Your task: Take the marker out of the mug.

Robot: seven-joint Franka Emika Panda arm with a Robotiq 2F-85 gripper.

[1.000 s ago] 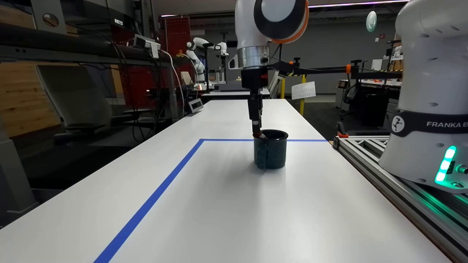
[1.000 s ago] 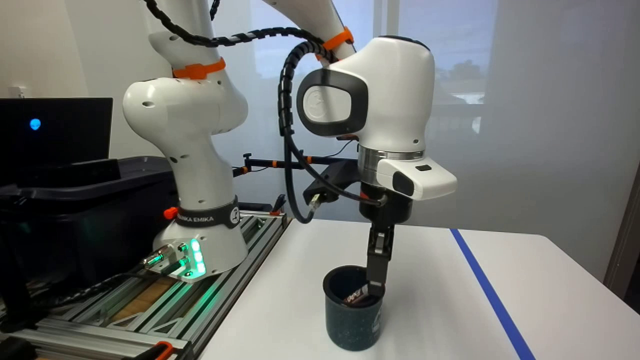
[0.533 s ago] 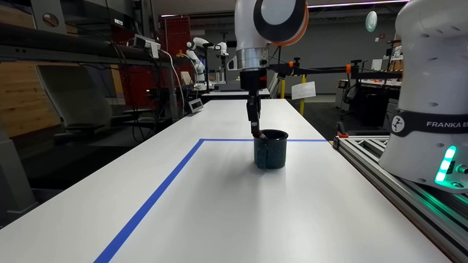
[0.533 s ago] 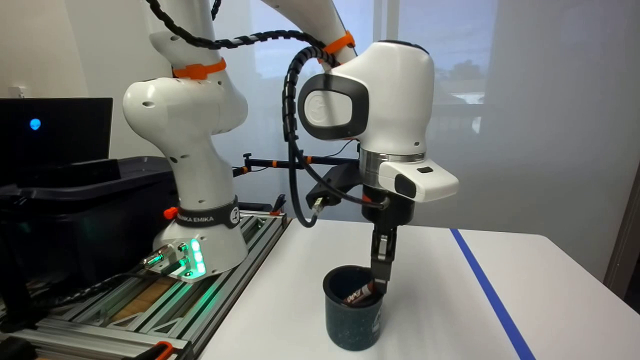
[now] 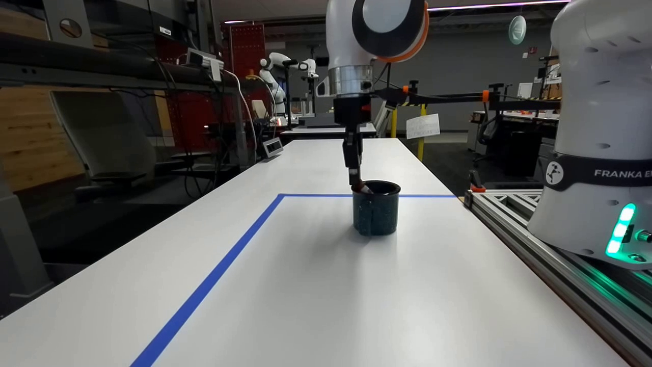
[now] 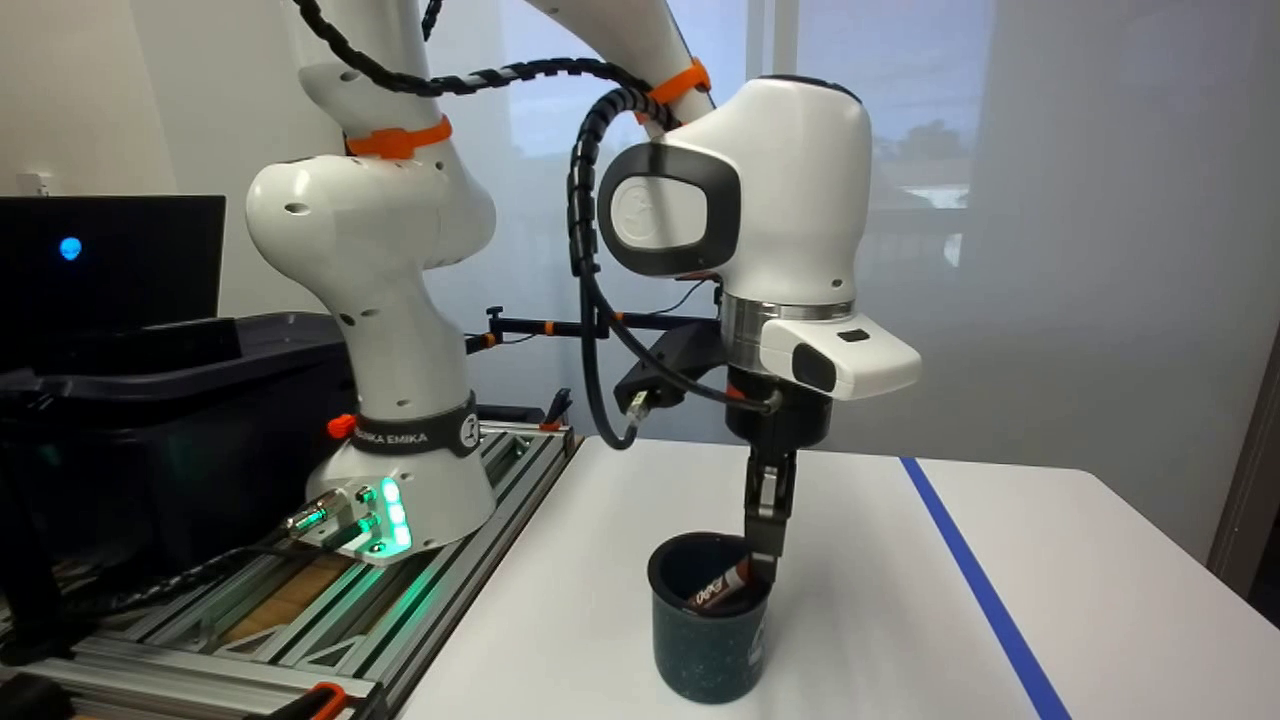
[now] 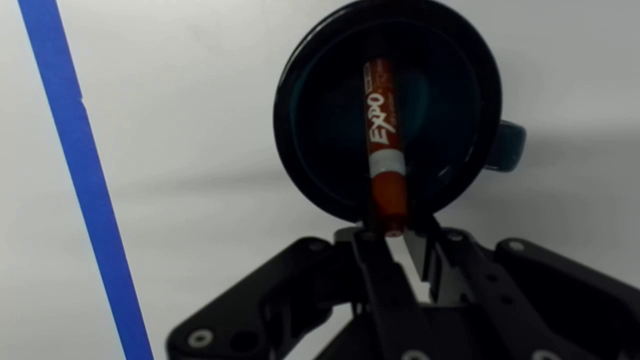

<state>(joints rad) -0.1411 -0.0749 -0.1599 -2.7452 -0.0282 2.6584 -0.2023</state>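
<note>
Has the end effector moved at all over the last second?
Yes, slightly: in an exterior view, the end effector has shifted toward the blue tape line.

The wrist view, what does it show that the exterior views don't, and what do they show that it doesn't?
Only the wrist view shows the end of the marker between both sides of the gripper.

Only the exterior views show the robot's white arm, plus its base with green lights.

All show the marker slanting in the mug, the white table and blue tape.

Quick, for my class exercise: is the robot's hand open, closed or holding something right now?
Hand: closed, holding the marker by one end.
</note>
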